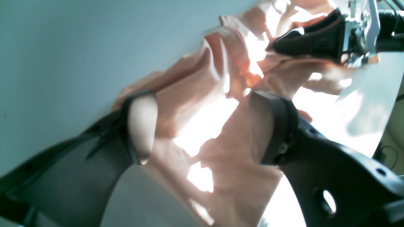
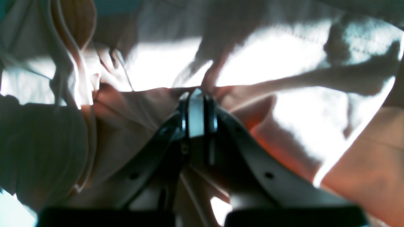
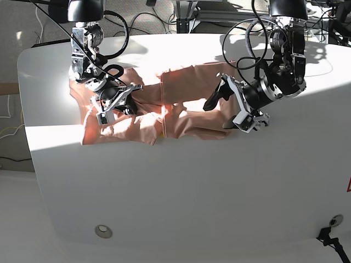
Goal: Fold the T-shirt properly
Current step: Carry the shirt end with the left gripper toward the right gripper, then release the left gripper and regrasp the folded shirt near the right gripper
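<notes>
Base view shows the T-shirt (image 3: 164,104) lying rumpled across the far half of the white table (image 3: 181,192), partly in hard sunlight. It looks thin, limp and light, so it will sag and bunch wherever it is lifted and will not hold a crease unaided; my judgement is that the hemmed edges or the ribbed neckline give the firmest hold, taken at two points well apart to keep the cloth taut. It is plain salmon-pink, creased, with one flap doubled over near its middle. The left claw (image 3: 229,104) stands spread at the shirt's edge on that view's right, its fingers (image 1: 277,129) either side of a fold of cloth without closing on it. The right claw (image 2: 197,94) at the shirt's opposite end is pressed together, pinching a ridge of cloth.
</notes>
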### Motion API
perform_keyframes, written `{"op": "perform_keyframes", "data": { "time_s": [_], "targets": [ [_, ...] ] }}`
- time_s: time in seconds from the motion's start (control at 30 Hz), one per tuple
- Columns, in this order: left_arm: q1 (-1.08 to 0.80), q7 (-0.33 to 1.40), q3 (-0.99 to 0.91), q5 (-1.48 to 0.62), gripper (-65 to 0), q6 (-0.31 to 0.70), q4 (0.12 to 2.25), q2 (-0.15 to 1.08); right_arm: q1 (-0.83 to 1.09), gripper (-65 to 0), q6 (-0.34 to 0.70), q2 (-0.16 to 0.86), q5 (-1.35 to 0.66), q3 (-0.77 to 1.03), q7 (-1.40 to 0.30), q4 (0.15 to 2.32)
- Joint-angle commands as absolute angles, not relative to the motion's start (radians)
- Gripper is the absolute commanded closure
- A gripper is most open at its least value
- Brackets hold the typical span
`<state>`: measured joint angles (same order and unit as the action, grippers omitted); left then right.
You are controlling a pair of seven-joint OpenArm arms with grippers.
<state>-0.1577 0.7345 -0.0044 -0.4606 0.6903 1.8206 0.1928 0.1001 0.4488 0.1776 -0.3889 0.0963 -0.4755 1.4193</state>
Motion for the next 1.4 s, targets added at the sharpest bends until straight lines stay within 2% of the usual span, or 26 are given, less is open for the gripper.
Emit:
{"op": "perform_keyframes", "data": {
  "time_s": [0.0,0.1,0.13,0.37,0.47,0.57,0.63,0.77,0.93,1.07,1.37],
  "targets": [
    [-0.173,0.664,-0.005,-0.420,-32.8,0.698,1.834,0.211,0.096,0.0,0.438,0.183,-0.360,0.094,-0.529,1.431],
    [-0.208,0.599,-0.005,-0.309,-7.5,0.698,1.794,0.219,0.079,0.0,0.435,0.166,-0.360,0.097,-0.529,1.474],
    [-0.209,0.575,-0.002,-0.274,0.0,0.698,1.764,0.211,0.077,-2.9,0.435,0.157,-0.358,0.101,-0.529,1.495],
    [-0.205,0.378,-0.005,-0.114,0.0,0.698,1.527,0.136,0.088,-26.3,0.432,0.151,-0.360,0.108,-0.536,1.755],
    [-0.205,0.374,-0.005,-0.113,0.0,0.698,1.497,0.136,0.105,-35.7,0.432,0.137,-0.363,0.220,-0.588,1.833],
    [-0.206,0.374,-0.005,-0.113,0.0,0.698,1.497,0.139,0.094,-41.5,0.438,0.099,-0.361,0.395,-0.611,1.831],
    [-0.209,0.374,-0.005,-0.113,0.0,0.698,1.498,0.140,0.093,-43.5,0.441,0.101,-0.361,0.473,-0.613,1.801],
    [-0.211,0.374,-0.005,-0.113,0.0,0.698,1.498,0.140,0.085,-46.9,0.443,0.166,-0.375,0.533,-0.613,1.659],
    [-0.211,0.374,-0.007,-0.113,0.0,0.698,1.498,0.142,0.091,-47.1,0.512,0.186,-0.492,0.595,-0.613,1.484],
    [-0.211,0.374,-0.007,-0.113,0.0,0.698,1.498,0.142,0.120,-46.6,0.519,0.183,-0.519,0.584,-0.613,1.465],
    [-0.213,0.374,-0.007,-0.113,0.0,0.698,1.498,0.142,0.142,-46.5,0.519,0.153,-0.581,0.441,-0.613,1.465]
  ]
}}
